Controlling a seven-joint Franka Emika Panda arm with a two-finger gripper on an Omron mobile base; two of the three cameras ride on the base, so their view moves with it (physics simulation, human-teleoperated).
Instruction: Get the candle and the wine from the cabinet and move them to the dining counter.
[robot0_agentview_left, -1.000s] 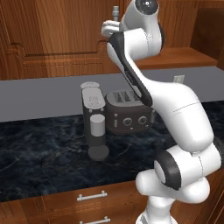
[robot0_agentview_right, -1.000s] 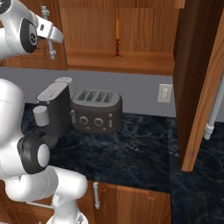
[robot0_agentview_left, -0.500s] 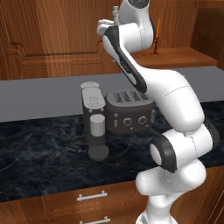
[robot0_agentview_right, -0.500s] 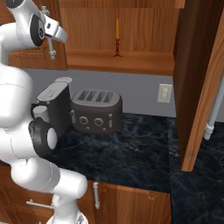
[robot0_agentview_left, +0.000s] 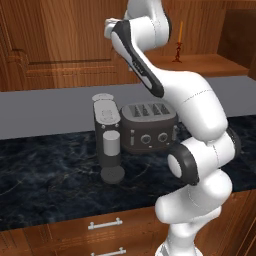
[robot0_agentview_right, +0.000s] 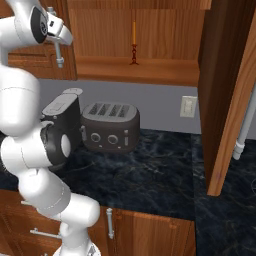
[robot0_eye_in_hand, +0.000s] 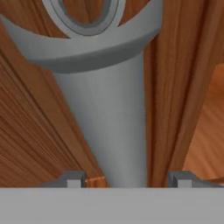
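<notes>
My gripper (robot0_eye_in_hand: 124, 180) straddles the grey door handle (robot0_eye_in_hand: 105, 127), but I cannot tell if it grips it already. Farther back, the candle (robot0_agentview_right: 133, 44) stands on the cabinet (robot0_agentview_right: 150, 70) shelf, not yet taken. Almost everything is left to do.

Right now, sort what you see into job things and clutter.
Job: candle on the cabinet shelf; cabinet door handle, with the tool astride it.
Clutter: toaster; coffee machine; wall socket; black counter with drawers below.
</notes>
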